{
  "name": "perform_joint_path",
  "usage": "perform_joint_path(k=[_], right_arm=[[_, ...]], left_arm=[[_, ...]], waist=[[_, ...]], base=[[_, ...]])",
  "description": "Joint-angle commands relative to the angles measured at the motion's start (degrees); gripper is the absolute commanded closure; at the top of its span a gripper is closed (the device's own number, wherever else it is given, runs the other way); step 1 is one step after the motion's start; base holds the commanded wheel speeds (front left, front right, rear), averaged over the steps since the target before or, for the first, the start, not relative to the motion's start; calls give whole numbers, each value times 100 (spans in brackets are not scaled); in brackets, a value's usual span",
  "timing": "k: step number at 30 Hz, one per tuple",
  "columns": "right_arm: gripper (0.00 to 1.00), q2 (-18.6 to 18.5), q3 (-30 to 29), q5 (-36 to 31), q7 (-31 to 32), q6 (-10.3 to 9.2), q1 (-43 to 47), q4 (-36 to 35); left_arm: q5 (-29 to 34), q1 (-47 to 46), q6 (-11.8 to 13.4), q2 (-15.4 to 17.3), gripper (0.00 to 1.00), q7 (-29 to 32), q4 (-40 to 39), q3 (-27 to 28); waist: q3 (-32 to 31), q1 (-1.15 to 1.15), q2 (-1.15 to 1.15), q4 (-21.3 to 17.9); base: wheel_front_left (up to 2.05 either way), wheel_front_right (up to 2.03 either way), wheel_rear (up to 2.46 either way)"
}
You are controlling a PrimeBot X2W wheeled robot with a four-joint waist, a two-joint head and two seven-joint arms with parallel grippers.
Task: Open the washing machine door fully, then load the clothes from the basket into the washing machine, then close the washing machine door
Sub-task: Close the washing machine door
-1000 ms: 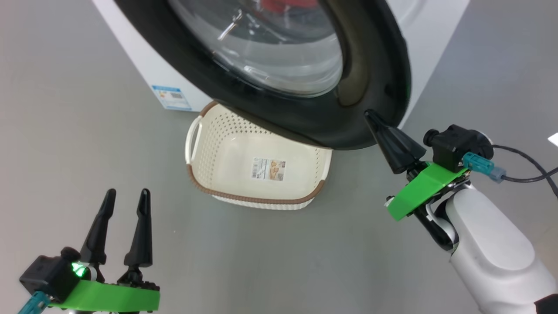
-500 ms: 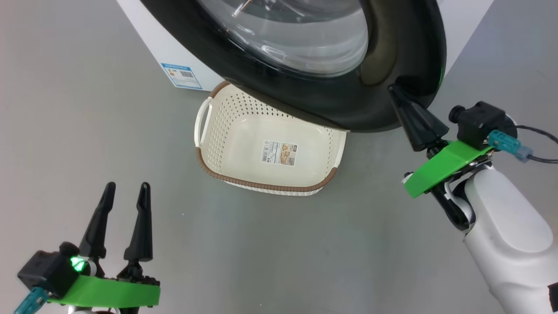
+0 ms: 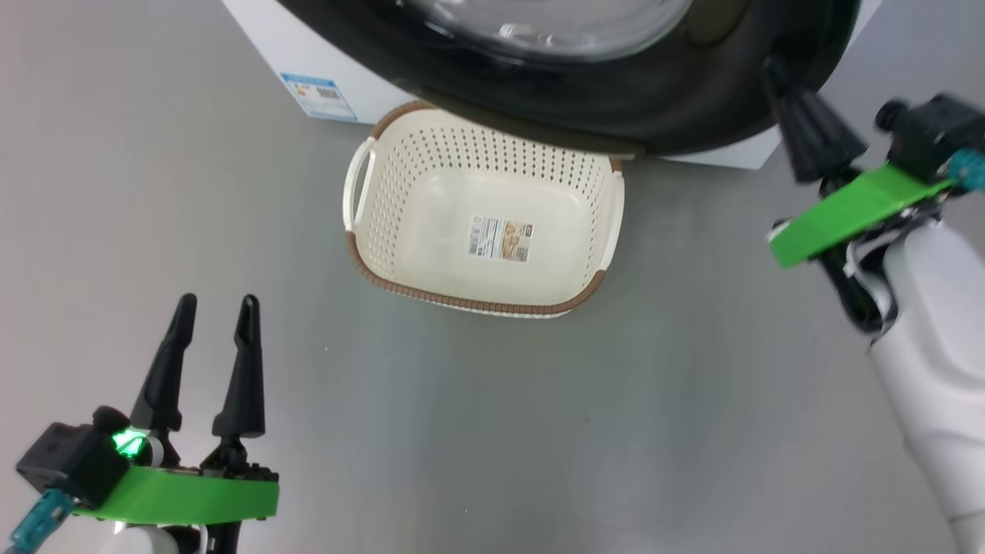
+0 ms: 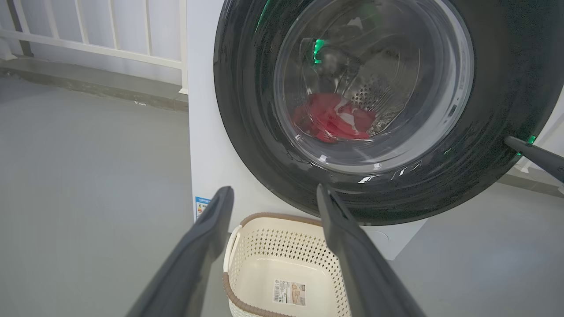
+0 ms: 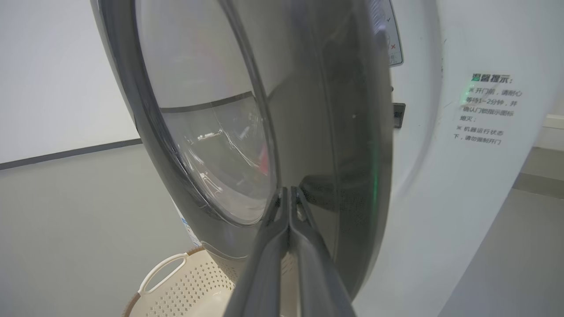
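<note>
The washing machine door (image 3: pixel 692 100), black-rimmed with a glass bowl, stands partly open at the front of the white washing machine (image 4: pixel 202 132). Through the glass, the red clothes (image 4: pixel 332 121) lie in the drum. My right gripper (image 3: pixel 772 65) is shut, its tips pressed on the door's outer rim (image 5: pixel 343 176); the right wrist view has those tips (image 5: pixel 288 190) together against it. The cream basket (image 3: pixel 385 169) sits empty on the floor below the door, a paper label on its bottom. My left gripper (image 3: pixel 217 302) hangs open at the lower left, well short of the basket (image 4: pixel 264 246), holding nothing.
Grey floor (image 3: pixel 539 431) spreads around the basket. A blue sticker (image 3: pixel 319 96) marks the machine's lower front corner. A white railing (image 4: pixel 88 26) runs behind the machine on the left. A printed notice (image 5: pixel 489 110) is on the machine's front.
The door has swung closer to the machine, with my shut right gripper following its rim. The head view has shifted, and more of the basket shows. The left gripper keeps its pose.
</note>
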Motion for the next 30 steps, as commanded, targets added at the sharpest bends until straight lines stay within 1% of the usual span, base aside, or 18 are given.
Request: perform_joint_path(k=[1,7,15,22,30], right_arm=[[100,-40,14,-78,-27,7,-177,-90],[100,-261,-6,-108,-27,7,-892,14],[100,-388,-185,-110,-27,7,-1502,150],[100,-256,-648,-419,-27,7,-1822,616],[100,-181,-769,-508,-27,7,-2004,915]], left_arm=[[-46,-137,-18,136,0,-55,-154,207],[-130,-249,-18,97,0,-55,-208,317],[-154,-366,-18,62,0,-55,-208,377],[-137,-393,-18,58,0,-55,-204,392],[-138,-404,-18,71,0,-55,-177,349]], waist=[[139,0,0,74],[493,0,0,229],[692,0,0,328],[692,0,0,334],[663,0,0,348]], base=[[0,0,0],[0,0,0],[0,0,0],[0,0,0],[0,0,0]])
